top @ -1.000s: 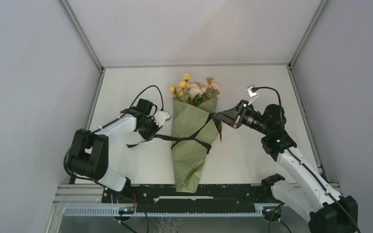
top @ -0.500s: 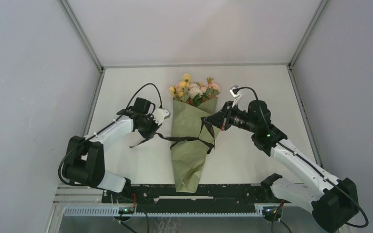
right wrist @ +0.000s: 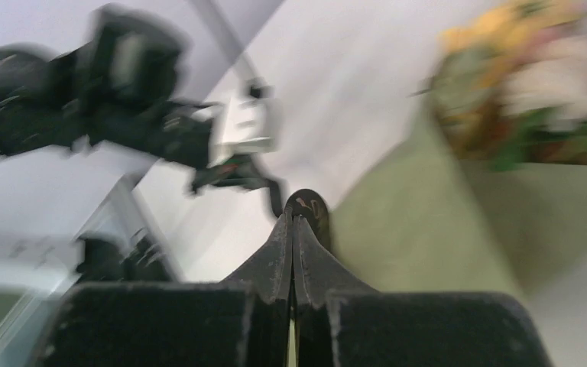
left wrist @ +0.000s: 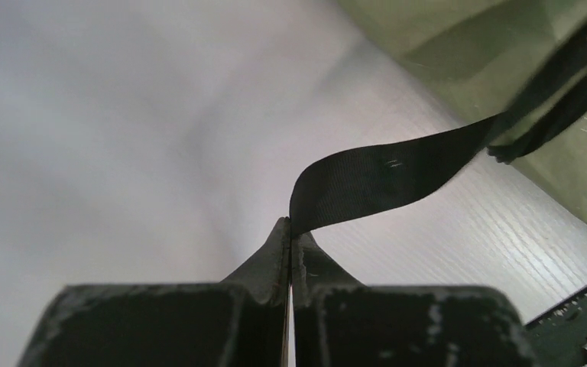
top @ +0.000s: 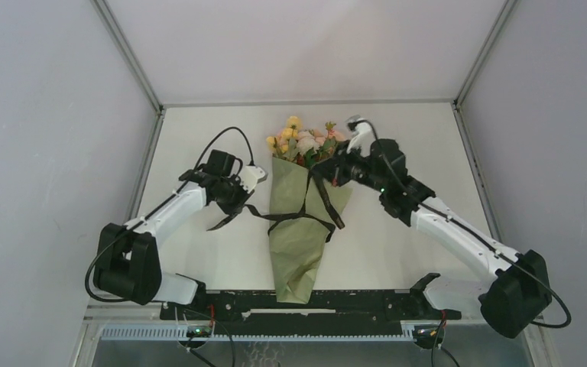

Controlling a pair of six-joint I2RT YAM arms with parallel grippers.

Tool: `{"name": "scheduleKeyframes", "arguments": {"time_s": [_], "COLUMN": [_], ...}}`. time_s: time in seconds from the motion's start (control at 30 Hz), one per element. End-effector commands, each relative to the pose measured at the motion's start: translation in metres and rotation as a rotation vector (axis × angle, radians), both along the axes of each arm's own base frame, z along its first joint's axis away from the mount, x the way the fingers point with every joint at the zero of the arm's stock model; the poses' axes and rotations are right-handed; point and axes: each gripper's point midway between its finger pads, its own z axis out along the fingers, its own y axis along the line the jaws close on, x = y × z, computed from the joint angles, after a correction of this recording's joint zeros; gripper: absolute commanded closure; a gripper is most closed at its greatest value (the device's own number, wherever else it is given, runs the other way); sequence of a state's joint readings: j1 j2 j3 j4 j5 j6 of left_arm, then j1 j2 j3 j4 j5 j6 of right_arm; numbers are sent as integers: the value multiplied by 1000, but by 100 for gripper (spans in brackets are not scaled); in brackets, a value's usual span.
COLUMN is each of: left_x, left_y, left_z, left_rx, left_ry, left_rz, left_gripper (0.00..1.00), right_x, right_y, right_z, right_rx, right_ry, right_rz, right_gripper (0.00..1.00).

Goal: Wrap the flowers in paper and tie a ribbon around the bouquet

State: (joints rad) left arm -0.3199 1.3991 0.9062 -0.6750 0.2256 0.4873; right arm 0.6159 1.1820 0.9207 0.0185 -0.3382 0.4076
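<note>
the left claw (left wrist: 290,229) was clamped shut on one end of the ribbon (left wrist: 382,172), its fingers pressed together with the black band curling up out of the tips and running off toward the bouquet (top: 296,245). the right claw (right wrist: 294,218) was likewise closed tight, a dark strip of the ribbon pinched at its tips in a motion-blurred wrist view. seen from above, the left claw sat just beside the bouquet's left edge, low over the table (top: 397,252), while the right claw hung over the cone's upper right corner, close by the flowers (top: 306,141). the ribbon crossed the paper (top: 294,267) about midway along the cone, with one strand slanting from the right claw down to the cone's right edge and a loose tail trailing on the table below the left claw. the bouquet lay in the middle of the table, blooms pointing away from the arm bases, narrow end nearest them.
</note>
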Motion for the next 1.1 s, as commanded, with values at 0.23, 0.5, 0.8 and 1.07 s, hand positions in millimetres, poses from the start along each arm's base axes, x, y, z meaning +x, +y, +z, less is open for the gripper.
{"name": "scheduleKeyframes", "arguments": {"time_s": [0.23, 0.5, 0.8, 1.07], "left_x": [-9, -15, -19, -30], "left_y": [185, 208, 234, 232], "left_z": [-27, -40, -45, -45], "left_rx": [324, 305, 324, 296], "left_ry": [-109, -77, -47, -22], "left_rz": [309, 357, 401, 389], "left_gripper": [100, 100, 100, 100], "right_x": [-15, -35, -51, -54], "right_y": [-409, -434, -457, -461], "right_z": [-128, -174, -167, -173], "right_rx": [240, 331, 272, 291], "right_ry": [165, 314, 301, 324], "right_rz": [-1415, -1462, -1597, -1610], "right_gripper": [100, 100, 100, 100]}}
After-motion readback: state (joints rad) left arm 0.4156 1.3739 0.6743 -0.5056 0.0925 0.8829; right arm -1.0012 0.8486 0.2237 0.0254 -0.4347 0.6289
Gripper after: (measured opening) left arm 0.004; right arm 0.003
